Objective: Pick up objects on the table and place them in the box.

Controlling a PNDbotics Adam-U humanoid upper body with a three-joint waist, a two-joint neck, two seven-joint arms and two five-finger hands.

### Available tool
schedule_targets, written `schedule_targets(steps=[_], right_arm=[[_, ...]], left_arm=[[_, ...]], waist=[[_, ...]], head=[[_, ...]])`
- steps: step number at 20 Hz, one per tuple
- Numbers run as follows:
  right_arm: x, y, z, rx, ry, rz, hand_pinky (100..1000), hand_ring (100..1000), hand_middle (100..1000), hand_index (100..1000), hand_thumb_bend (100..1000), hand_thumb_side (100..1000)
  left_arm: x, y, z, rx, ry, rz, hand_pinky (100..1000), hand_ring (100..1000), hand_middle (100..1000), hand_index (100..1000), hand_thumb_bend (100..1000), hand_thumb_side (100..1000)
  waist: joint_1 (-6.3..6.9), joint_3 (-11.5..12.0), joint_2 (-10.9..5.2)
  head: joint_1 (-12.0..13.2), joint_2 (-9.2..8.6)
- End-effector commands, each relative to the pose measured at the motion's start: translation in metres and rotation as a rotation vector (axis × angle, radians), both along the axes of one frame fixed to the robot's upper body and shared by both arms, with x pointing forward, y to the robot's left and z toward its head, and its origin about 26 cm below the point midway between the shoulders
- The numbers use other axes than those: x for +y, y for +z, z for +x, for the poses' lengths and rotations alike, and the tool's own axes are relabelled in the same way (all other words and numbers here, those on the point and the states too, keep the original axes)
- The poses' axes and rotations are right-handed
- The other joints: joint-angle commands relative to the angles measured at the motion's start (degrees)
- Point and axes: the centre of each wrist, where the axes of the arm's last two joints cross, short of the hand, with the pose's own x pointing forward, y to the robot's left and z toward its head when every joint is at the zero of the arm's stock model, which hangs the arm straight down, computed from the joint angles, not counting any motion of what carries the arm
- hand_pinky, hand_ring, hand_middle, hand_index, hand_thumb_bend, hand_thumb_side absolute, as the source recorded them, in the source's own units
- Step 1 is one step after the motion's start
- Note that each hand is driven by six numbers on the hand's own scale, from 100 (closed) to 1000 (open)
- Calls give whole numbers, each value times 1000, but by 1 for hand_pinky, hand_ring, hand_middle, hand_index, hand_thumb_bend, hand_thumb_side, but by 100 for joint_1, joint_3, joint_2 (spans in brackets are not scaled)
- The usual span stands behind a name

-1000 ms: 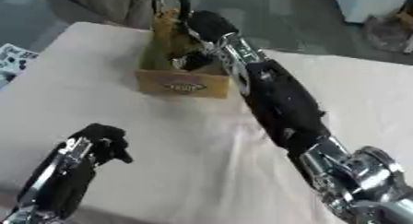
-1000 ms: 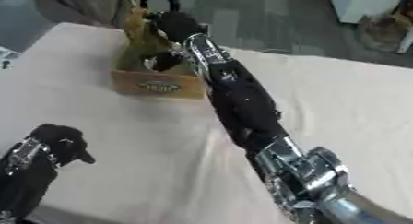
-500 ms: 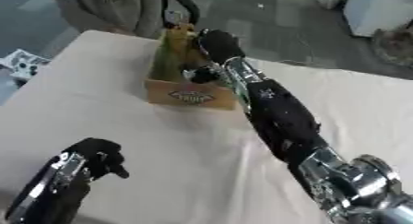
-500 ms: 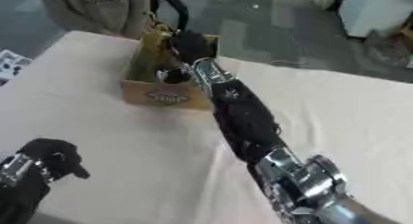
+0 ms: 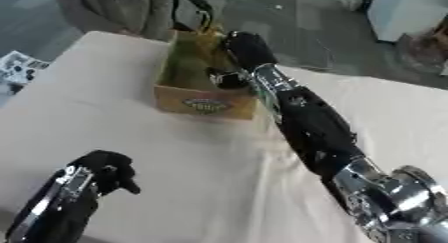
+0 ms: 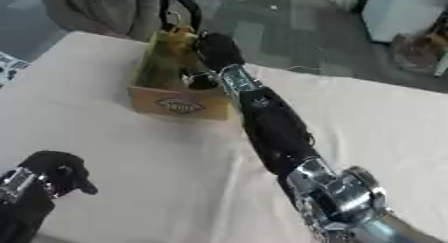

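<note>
Standing near the far edge of the table, the cardboard box [image 5: 204, 103] has an oval printed label on its front wall and its top open toward the camera. The right hand [image 5: 246, 49] reaches over the box's right rim, its black back turned to the view; whether its fingers are open or closed around anything cannot be told, and what lies inside the box is too blurred to make out. The right arm runs back from there across the table toward the lower right, black along the forearm and silver at the joint.

The left hand [image 5: 107, 169] shows near the lower left corner, fingers curled in and holding nothing, well apart from the box.

The table [image 5: 179, 157] is covered with a pale cream cloth that shows a few soft creases. Beyond its far edge lies a grey floor; a white cabinet [image 5: 404, 13] stands at the upper right.
</note>
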Motion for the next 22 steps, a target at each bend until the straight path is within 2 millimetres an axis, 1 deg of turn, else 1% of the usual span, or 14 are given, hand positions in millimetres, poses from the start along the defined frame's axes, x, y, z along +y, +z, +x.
schedule_targets(steps=[1,3,4,5,6,7,9,11,14,15,17,18,20,22], right_arm=[[-12,25,1,-58,9,-53,325,362,357,442,100,419],[-14,28,1,-55,19,-74,362,386,380,466,100,438],[-15,29,1,-50,25,-84,367,390,384,470,100,441],[-16,30,1,-44,32,-93,396,411,407,494,100,470],[-16,31,1,-35,40,-103,406,421,417,504,100,489],[-17,31,0,-24,48,-110,419,433,432,520,190,553],[-17,32,0,-2,63,-119,439,455,458,542,337,630],[-16,32,0,24,78,-128,457,471,478,559,390,656],[-12,31,0,72,111,-144,495,510,519,592,392,644],[-11,29,0,94,125,-150,539,558,561,624,389,628],[-8,23,0,153,158,-167,567,587,581,645,381,610],[-8,20,0,184,171,-175,575,596,587,651,402,599],[-9,17,1,237,196,-185,584,602,590,654,405,576],[-11,19,1,271,216,-187,583,601,590,653,389,557]], left_arm=[[1,9,0,-38,-3,0,575,496,514,655,100,719],[1,9,0,-38,-1,2,575,496,514,655,100,719],[2,9,0,-39,0,3,575,496,514,655,100,719],[2,9,0,-39,0,3,575,496,514,655,100,719],[2,9,0,-39,1,4,575,496,514,655,100,719],[2,9,0,-39,1,5,575,496,514,655,100,719],[2,9,0,-40,1,5,575,496,514,655,100,718],[2,9,-1,-40,1,5,575,496,513,655,100,719],[2,9,-1,-40,1,6,575,496,514,655,100,719],[2,9,-1,-41,0,6,575,496,514,655,100,719],[2,9,0,-41,0,8,575,496,514,655,100,720],[2,9,0,-41,0,8,575,496,514,655,100,720],[2,9,0,-42,-1,9,575,496,514,655,100,720],[2,9,0,-42,0,9,575,496,514,655,100,722]], waist=[[45,-18,-77],[45,-33,-73],[45,-39,-72],[46,-45,-71],[47,-52,-71],[48,-57,-72],[51,-65,-75],[54,-69,-78],[52,-70,-77],[51,-68,-76],[47,-63,-75],[46,-63,-74],[46,-64,-73],[47,-68,-75]], head=[[36,-93],[44,-86],[47,-85],[52,-85],[56,-84],[59,-82],[65,-79],[67,-78],[66,-69],[65,-67],[63,-64],[64,-64],[67,-62],[68,-62]])
